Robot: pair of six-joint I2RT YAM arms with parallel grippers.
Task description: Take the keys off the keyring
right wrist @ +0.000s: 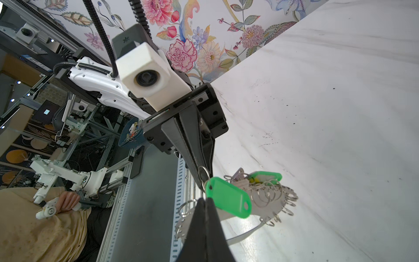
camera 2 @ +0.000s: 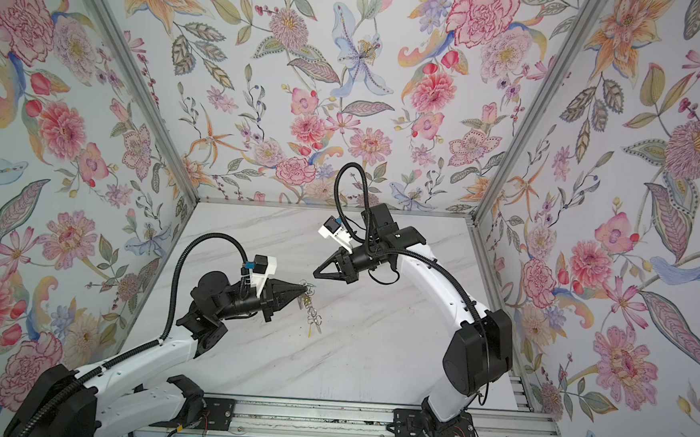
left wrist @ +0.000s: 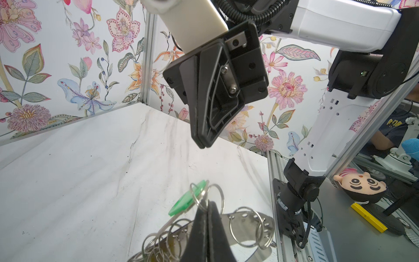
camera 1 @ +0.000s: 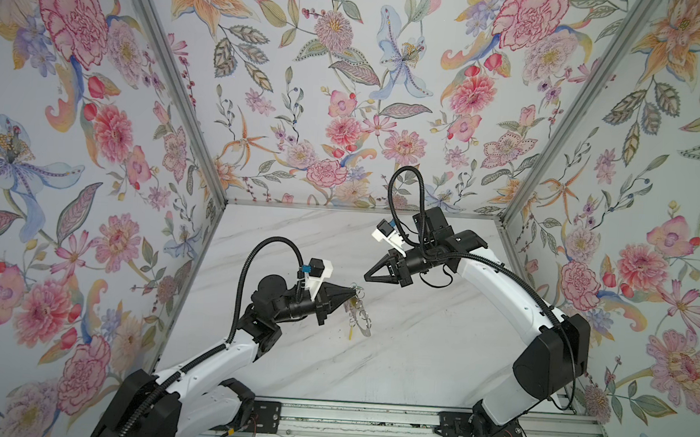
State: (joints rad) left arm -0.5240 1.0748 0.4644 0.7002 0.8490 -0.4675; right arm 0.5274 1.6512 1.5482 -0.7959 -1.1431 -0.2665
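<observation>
in both top views the left gripper [camera 1: 351, 297] sat just left of centre. its jaws were clenched on a wire ring at the top of the keyring [camera 1: 360, 322], which hung below the tips over the marble table [camera 1: 415, 356]. a yellow tag [camera 1: 349, 333] dangled at the low end of the bunch; i could not tell whether it touched the table. the right gripper [camera 1: 367, 275] pointed down-left from the upper right with its jaws pressed together on nothing. its tip was near the left one but apart from it.

in the left wrist view the left gripper [left wrist: 207, 204] rose from the bottom centre, pinched tight on a wire ring. a green tag [left wrist: 184, 203] lay just left of the tips. the grey plate of the keyring [left wrist: 246, 223] spread behind the fingers [left wrist: 199, 231] along the bottom edge. the right gripper [left wrist: 203, 145] hung at upper centre, clamped empty, with a clear gap above the tag.

in the right wrist view the right gripper [right wrist: 205, 200] stood at the bottom centre, closed and holding nothing. the green tag [right wrist: 229, 198] sat just right of its tips. the left gripper [right wrist: 202, 179] reached in from the centre, gripping the ring that carried that tag. right of centre were the keys [right wrist: 238, 179], a second green tag [right wrist: 265, 177] and the keyring plate [right wrist: 274, 204].
</observation>
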